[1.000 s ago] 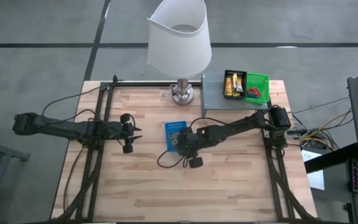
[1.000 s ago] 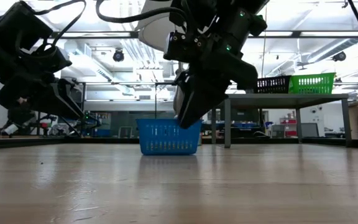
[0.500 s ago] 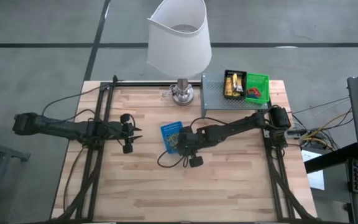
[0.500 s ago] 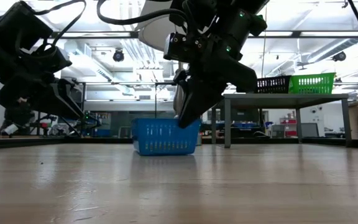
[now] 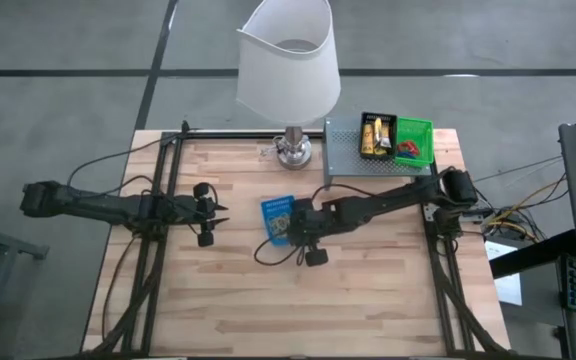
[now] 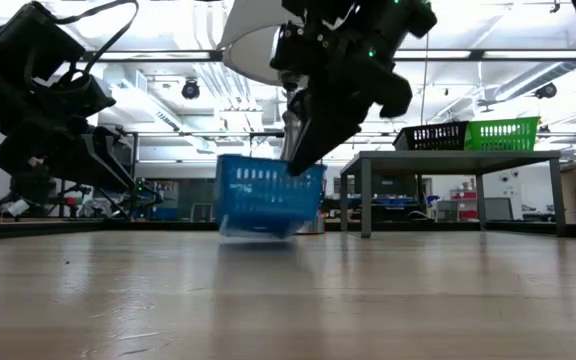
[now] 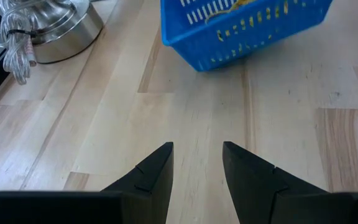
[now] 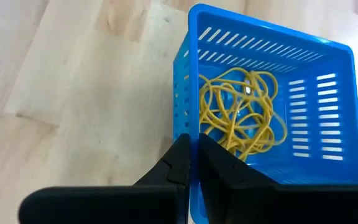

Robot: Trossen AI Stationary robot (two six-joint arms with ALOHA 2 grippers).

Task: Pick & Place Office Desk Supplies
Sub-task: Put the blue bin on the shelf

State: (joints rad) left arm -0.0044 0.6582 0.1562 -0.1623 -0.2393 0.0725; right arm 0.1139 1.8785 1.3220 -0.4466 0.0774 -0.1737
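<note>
From above, we list: wooden table; white-shaded lamp at far edge; grey perforated shelf w/ black tray and green tray on top. Blue basket sits mid-table. Right gripper at the basket's right-hand wall; left gripper well apart to the left, idle.

At table height, we see the blue basket tilted, one side off the wood, right gripper on its rim.

Left wrist cam: fingers part-open over bare wood, nothing held; basket ahead, lamp base nearby.

Right wrist cam: fingers pinched on the basket wall, one inside, one outside. Yellow rubber bands lie tangled in the basket.
</note>
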